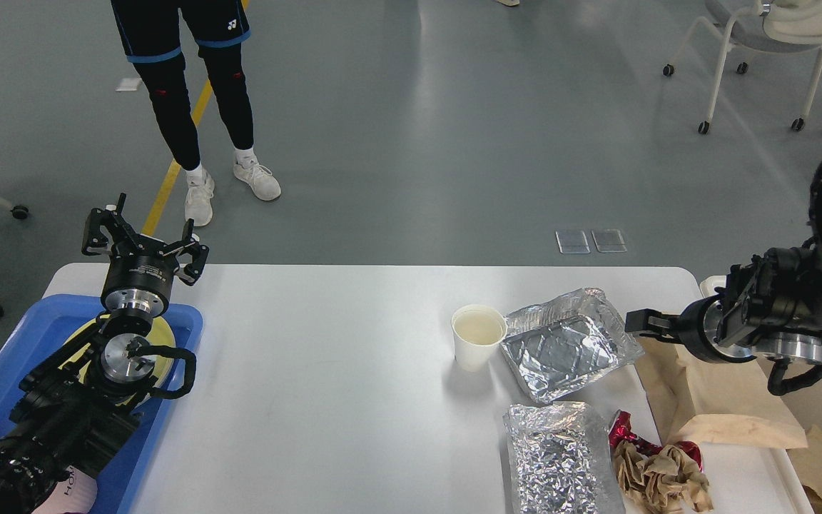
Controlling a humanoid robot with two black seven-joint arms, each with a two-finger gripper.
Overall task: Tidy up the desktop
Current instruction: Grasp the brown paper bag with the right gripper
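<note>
The white desktop [325, 371] carries litter on its right half: a white paper cup [478, 335], an open foil tray [568, 343], a flat foil piece [557, 457], crumpled brown paper with a red wrapper [657, 464] and a brown paper bag [725, 403]. My left gripper [145, 239] is open and empty, raised above the far end of the blue tray [186, 321]. My right gripper [639, 323] points left over the bag, just right of the foil tray; its fingers show as one dark prong.
A yellow plate [163, 332] lies in the blue tray under my left arm. A cream bin corner [709, 285] shows behind my right arm. A person [197, 107] stands beyond the table's far left. A wheeled chair [760, 43] is at the far right.
</note>
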